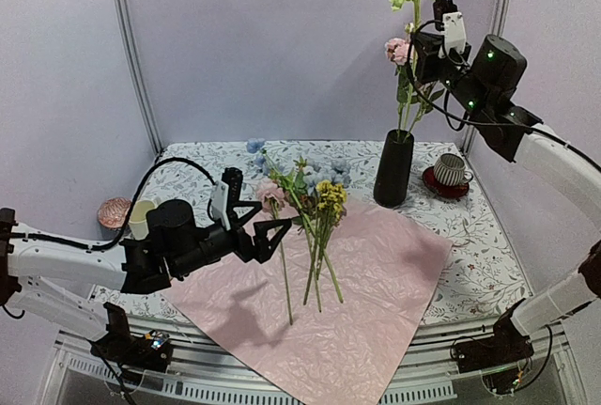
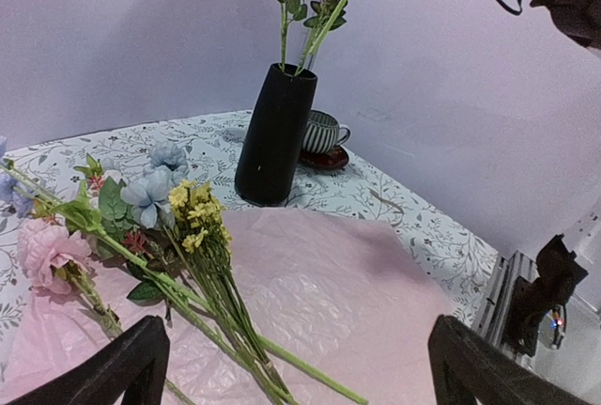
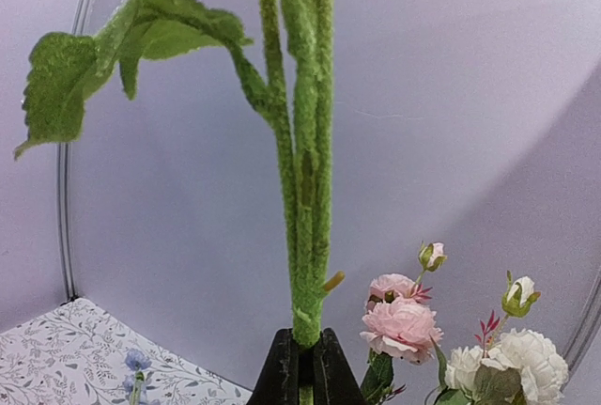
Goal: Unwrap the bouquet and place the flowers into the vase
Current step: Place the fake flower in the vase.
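The bouquet lies undone: its pink wrapping paper [image 1: 347,283] is spread flat, and loose flowers [image 1: 315,203] lie on it, heads toward the back. In the left wrist view these flowers [image 2: 188,236] rest on the paper [image 2: 338,283]. The black vase [image 1: 393,168] [image 2: 274,137] stands upright behind the paper and holds a few stems. My right gripper [image 1: 416,57] hangs high above the vase, shut on a fuzzy green leafy stem [image 3: 305,189] at the fingertips [image 3: 305,367]; pink [image 3: 402,322] and white blooms show beside it. My left gripper [image 1: 266,218] [image 2: 300,372] hovers open just left of the lying flowers, holding nothing.
A striped cup on a red saucer [image 1: 449,175] [image 2: 324,132] stands right of the vase. A pale cup [image 1: 141,217] and a pinkish round object [image 1: 114,212] sit at the table's left edge. Walls close in the back and sides. The floral tablecloth [image 1: 479,255] shows around the paper.
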Available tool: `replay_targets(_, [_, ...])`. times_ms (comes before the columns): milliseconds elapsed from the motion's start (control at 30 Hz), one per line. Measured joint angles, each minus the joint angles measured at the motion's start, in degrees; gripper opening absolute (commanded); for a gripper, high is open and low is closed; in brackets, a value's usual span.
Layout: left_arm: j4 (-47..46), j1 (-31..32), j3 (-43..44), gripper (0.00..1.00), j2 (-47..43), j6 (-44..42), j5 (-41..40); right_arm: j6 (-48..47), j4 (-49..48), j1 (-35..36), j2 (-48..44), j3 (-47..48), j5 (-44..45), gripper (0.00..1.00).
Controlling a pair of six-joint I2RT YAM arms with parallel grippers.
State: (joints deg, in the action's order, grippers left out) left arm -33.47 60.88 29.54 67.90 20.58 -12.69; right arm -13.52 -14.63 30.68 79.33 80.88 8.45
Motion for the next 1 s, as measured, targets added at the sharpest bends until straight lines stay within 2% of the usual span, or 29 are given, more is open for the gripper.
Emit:
replay_targets(633, [0.50, -0.42, 0.00, 0.98, 0.00, 0.46, 0.44, 6.71, 0.48, -5.92, 6.99, -0.09, -4.13, 0.03])
replay_targets(1000, [1.36, -0.55, 0.00, 0.98, -0.02, 0.50, 0.61, 11.32, 0.87, -7.89, 12.31, -5.88, -4.98, 0.04])
